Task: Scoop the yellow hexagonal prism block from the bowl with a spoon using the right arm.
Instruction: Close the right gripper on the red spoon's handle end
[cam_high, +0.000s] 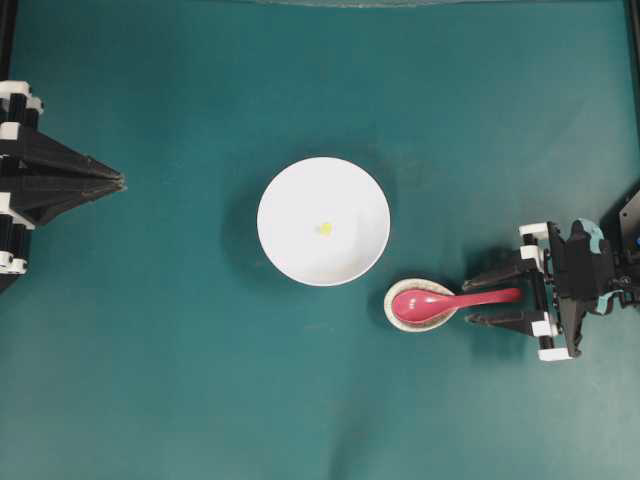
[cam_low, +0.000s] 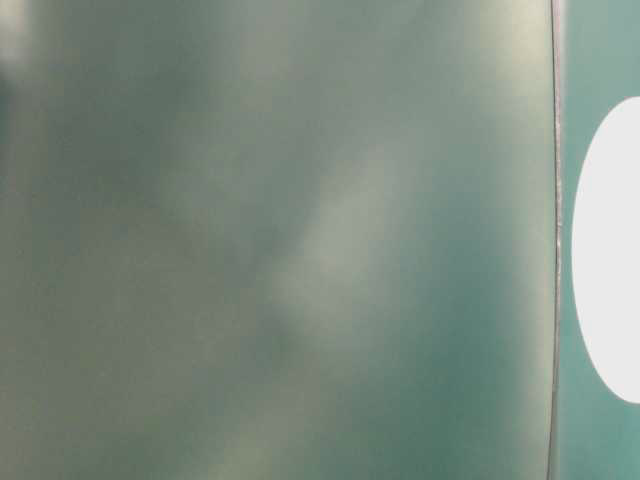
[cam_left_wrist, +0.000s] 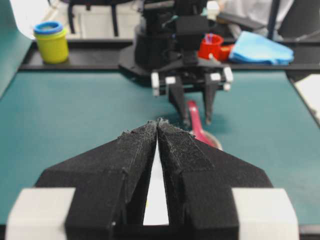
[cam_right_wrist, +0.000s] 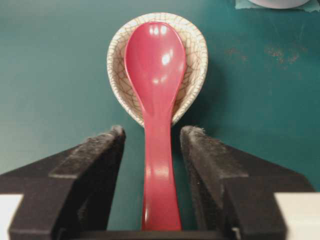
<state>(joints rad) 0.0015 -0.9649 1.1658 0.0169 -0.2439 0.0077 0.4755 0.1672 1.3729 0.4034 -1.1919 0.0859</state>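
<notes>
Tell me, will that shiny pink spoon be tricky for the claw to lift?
Probably a bit. The spoon looks glossy, so it may slip between the pads. It seems stiff, so it shouldn't bend. Its scoop rests in the small crackled dish, which might shift. The right claw is open around the handle.

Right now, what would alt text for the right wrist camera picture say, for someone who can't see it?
A glossy pink-red spoon rests with its scoop in a small crackled oval dish on a teal table, its handle running between two open black gripper fingers that do not yet touch it.
</notes>
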